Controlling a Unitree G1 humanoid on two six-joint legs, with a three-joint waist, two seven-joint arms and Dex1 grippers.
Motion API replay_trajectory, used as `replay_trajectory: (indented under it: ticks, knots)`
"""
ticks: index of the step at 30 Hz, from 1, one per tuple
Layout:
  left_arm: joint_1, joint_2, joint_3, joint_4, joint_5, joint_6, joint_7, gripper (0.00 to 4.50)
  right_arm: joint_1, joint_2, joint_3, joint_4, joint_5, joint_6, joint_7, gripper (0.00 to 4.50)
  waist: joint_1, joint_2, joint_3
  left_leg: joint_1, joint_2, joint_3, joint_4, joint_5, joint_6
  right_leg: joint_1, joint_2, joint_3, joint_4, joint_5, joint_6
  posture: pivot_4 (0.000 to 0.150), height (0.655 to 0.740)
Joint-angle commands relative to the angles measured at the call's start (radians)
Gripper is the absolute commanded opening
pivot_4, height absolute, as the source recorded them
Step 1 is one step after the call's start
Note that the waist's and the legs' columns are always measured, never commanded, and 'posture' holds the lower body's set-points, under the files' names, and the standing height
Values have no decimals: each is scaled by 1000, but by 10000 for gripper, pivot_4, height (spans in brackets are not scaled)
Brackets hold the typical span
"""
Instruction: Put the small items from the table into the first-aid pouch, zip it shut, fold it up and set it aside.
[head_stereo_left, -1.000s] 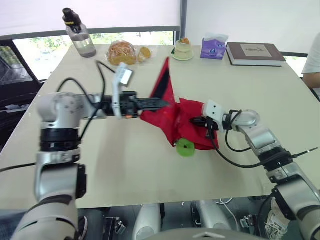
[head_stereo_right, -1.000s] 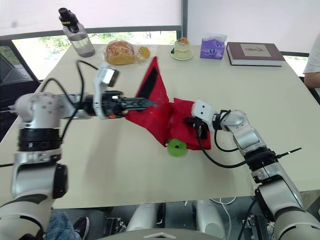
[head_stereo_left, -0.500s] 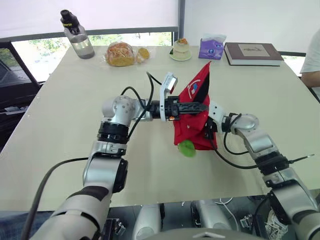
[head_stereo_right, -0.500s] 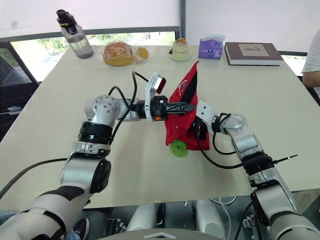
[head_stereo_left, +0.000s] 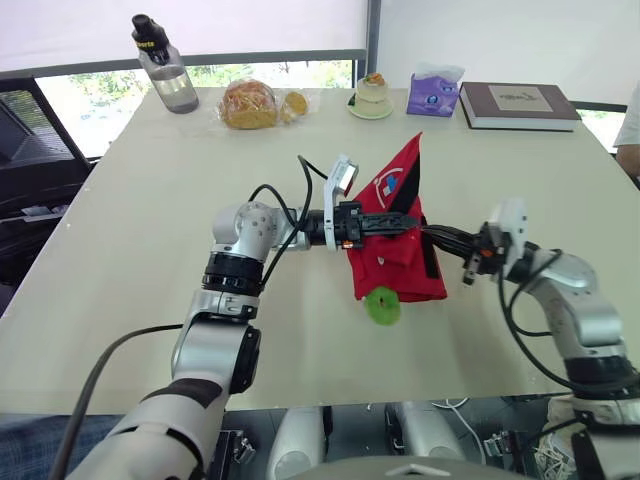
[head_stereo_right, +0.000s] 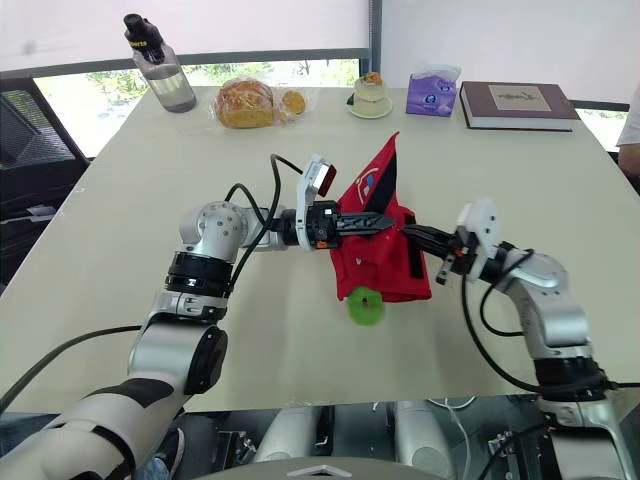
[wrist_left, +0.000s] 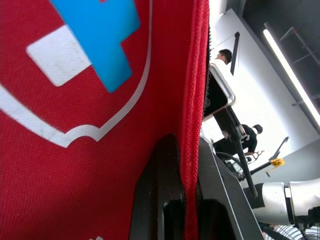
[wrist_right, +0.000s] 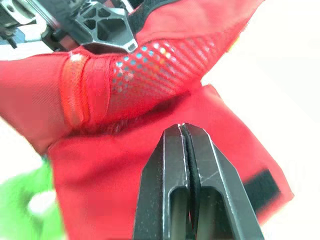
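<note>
The red first-aid pouch (head_stereo_left: 398, 272) lies mid-table, partly folded, with one flap standing upright and showing a white shield and blue cross (wrist_left: 75, 125). My left gripper (head_stereo_left: 400, 222) reaches in from the left and is shut on the edge of that raised flap (wrist_left: 189, 165). My right gripper (head_stereo_left: 428, 233) is shut on nothing, its tips just at the pouch's right side; the red fabric and mesh pocket (wrist_right: 155, 75) lie beyond them. A green ring (head_stereo_left: 382, 306) rests on the table against the pouch's near edge.
Along the far edge stand a water bottle (head_stereo_left: 165, 65), a bagged bread (head_stereo_left: 248, 103), a small dessert on a plate (head_stereo_left: 374, 97), a purple tissue pack (head_stereo_left: 433, 90) and a book (head_stereo_left: 518, 104). A person's sleeve (head_stereo_left: 632, 125) shows at the far right.
My left gripper carried the pouch flap from the left over to the right and holds it upright. My right gripper has let go of the pouch and drawn back to the right.
</note>
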Motion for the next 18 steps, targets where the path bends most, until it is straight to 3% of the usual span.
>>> replay_trajectory:
  ticks: [1,4,7,10,11,14,16,18]
  knots:
    - [-13,-28,-8,18,16,-21,5,0,46,-74,-103,66,49,-85,114,546,1,0,0,0,0,0,0,0,0,0,0,0,0,0,0,1500,7400]
    - [-19,-47,-12,49,30,-31,-8,0,57,-119,-138,166,66,-141,196,546,-3,0,0,0,-2,1,0,0,0,1,0,0,-1,-1,1,1500,7400]
    - [-20,-59,-24,87,60,-71,-24,0,62,-118,-154,186,114,-120,237,7560,-9,0,0,1,-1,1,0,0,0,2,0,0,-1,-1,3,1500,7400]
    - [-31,-73,-25,130,87,-100,-22,0,80,-122,-144,160,129,-111,262,20179,-7,0,0,1,-1,0,-1,0,0,2,1,0,-1,-1,2,1500,7400]
    - [-36,-80,-24,147,98,-109,-17,5209,81,-117,-146,151,135,-113,260,24900,-7,0,0,1,-1,0,-1,0,0,2,1,-1,-1,-1,2,1500,7400]
    - [-38,-89,-25,156,109,-118,-25,12515,83,-112,-152,141,142,-113,254,33950,-5,0,0,0,-2,0,0,0,0,2,0,0,-1,-1,3,1500,7400]
    - [-34,-96,-28,157,116,-122,-35,21439,88,-126,-148,144,130,-114,259,42884,-4,0,0,0,-2,0,0,0,0,2,-1,0,-1,-1,3,1500,7400]
    - [-31,-103,-31,165,126,-128,-35,30442,87,-130,-150,142,128,-112,255,45000,-4,0,0,0,-2,0,0,0,0,2,-1,0,-1,-1,3,1500,7400]
